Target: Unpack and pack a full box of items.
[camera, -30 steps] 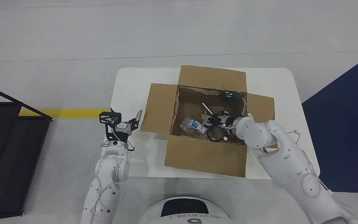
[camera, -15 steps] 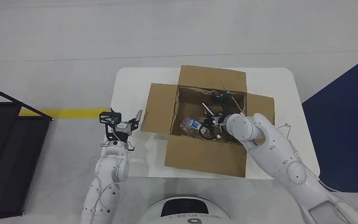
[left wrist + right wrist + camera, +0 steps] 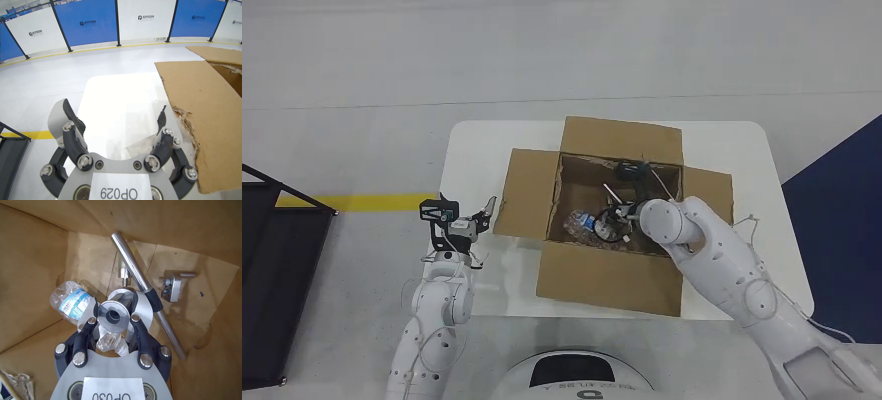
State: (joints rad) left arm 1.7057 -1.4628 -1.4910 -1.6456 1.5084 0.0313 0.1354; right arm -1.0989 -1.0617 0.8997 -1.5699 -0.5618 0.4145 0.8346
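Low inside the box (image 3: 608, 275), near its middle, the right arm's jaws are clamped on a metal spool (image 3: 114, 316), one finger pressed to each side of its waist, just under the flat holed end that faces the wrist. The step in hand looks like lifting this spool out. Doing it well likely means a straight pull up along the spool's own axis with a firm grip, since smooth metal can slip or twist. Just beneath the spool lies a crumpled plastic bottle (image 3: 72, 301), close against one finger; being light, it could snag and ride up. On the other side a long steel rod (image 3: 132, 263) with a black taped band slants across the box floor, where sideways drift could knock it. Right by the spool's far end rests a short threaded stud (image 3: 124, 273), and across the rod a metal bracket (image 3: 171, 286), apart from the grip. Above the box the way is open, its flaps folded out. Outside the box's left flap (image 3: 198, 98), the left arm's jaws stand apart, holding nothing, over bare bench (image 3: 121, 91), seemingly the roomiest place to set things down.
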